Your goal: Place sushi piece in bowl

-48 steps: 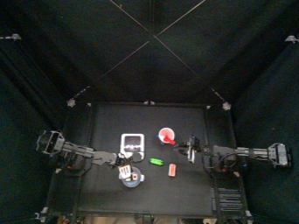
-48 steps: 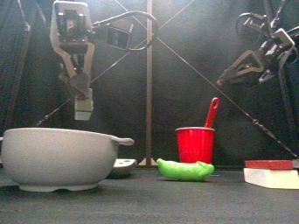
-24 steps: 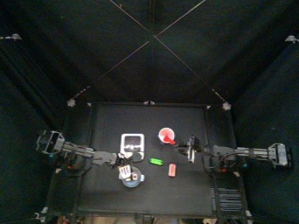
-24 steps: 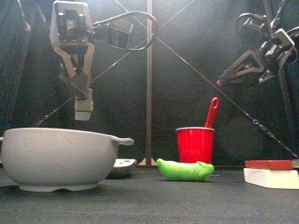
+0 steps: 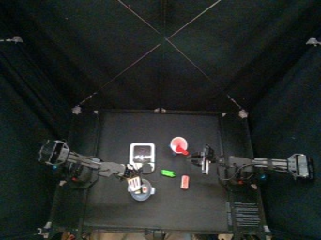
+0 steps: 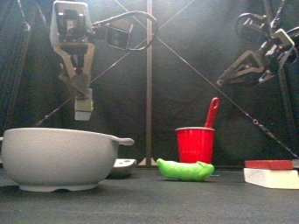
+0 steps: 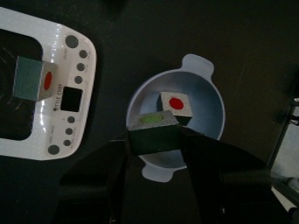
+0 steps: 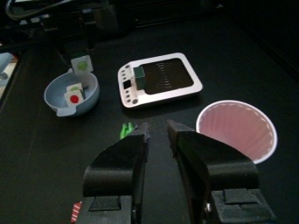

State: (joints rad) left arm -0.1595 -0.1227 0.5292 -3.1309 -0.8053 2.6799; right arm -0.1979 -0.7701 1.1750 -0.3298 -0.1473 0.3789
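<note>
The light-blue bowl stands at the table's front left, large in the front view. A small white piece with a red spot lies inside it. My left gripper hangs straight above the bowl, shut on the sushi piece, a small whitish-green lump clear of the rim. From the left wrist, that piece sits between the jaws over the bowl's near edge. My right gripper hovers on the right side of the table with its jaws apart and nothing in them.
A white toy cooktop stands behind the bowl, with a small piece lying on it. The red cup is to its right. A green toy pea pod and a red block lie mid-table.
</note>
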